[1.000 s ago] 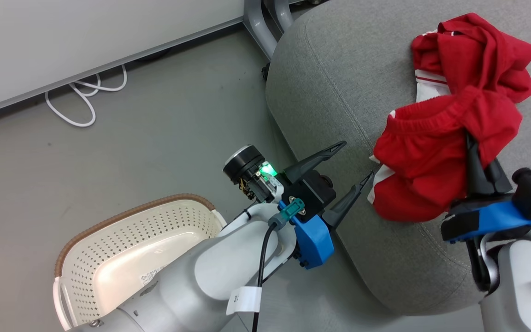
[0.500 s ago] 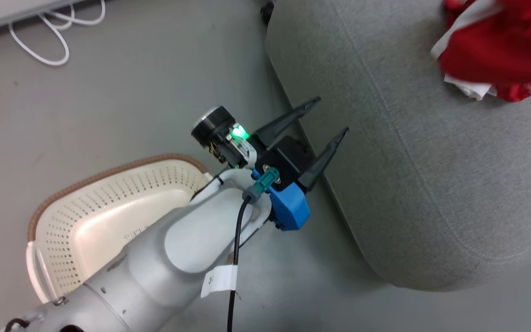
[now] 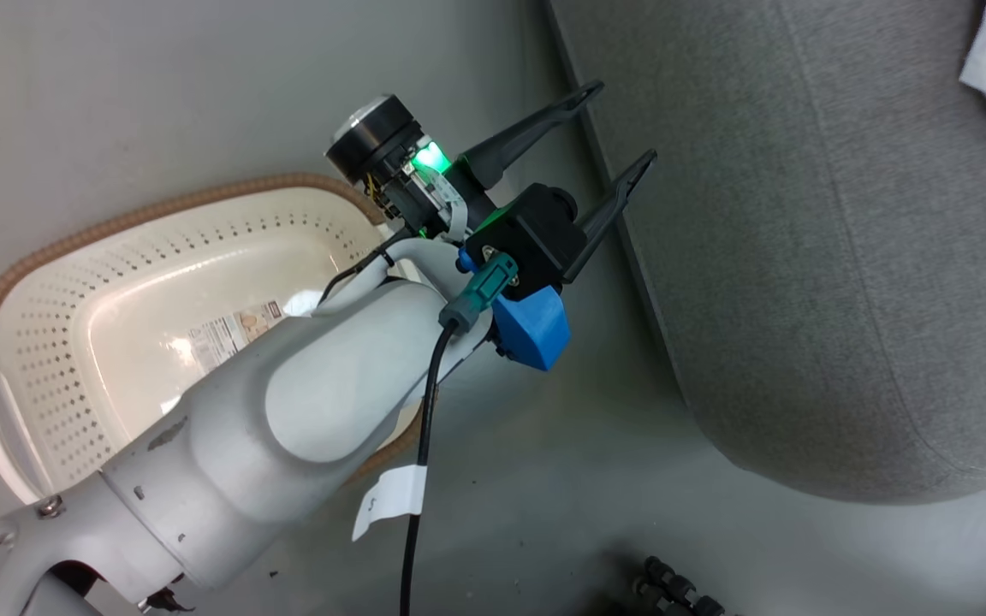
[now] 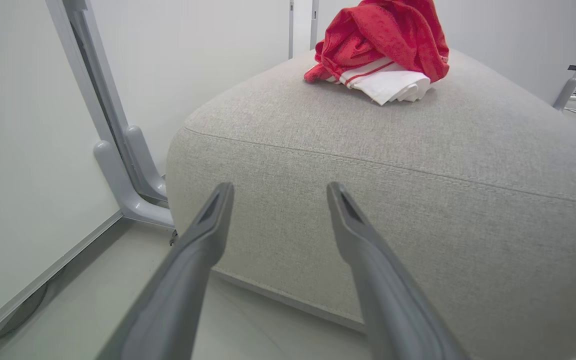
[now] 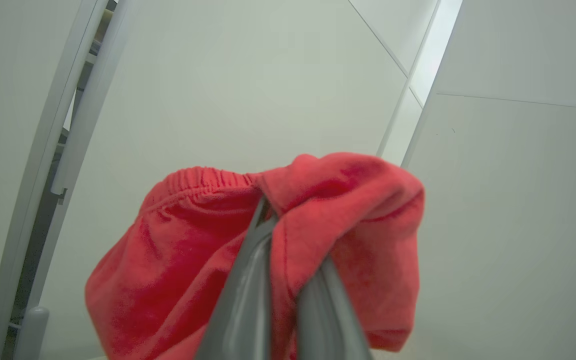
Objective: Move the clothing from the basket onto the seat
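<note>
Writing: a sticker (image 3: pixel 228 332) on the bottom of the basket (image 3: pixel 48 342) has print too small to read. A white tag (image 3: pixel 390 500) on the arm's black cable has one mark that is hard to make out.
Basket: on the floor beside the seat (image 3: pixel 801 257), partly hidden behind the left arm.
Pile of clothes (image 4: pixel 383 40): red and white, lying on top of the seat. In the head view, the picture's top corner cuts off its white edge.
Left gripper (image 3: pixel 626 121): fingers wide apart, holding nothing, low beside the seat and pointing at its side.
Right gripper (image 5: pixel 268 210): fingers squeezed together on a red piece of clothing (image 5: pixel 178 260) with a stretchy band. The cloth hangs over the fingers and hides their tips. I cannot tell how far it is from the seat.
</note>
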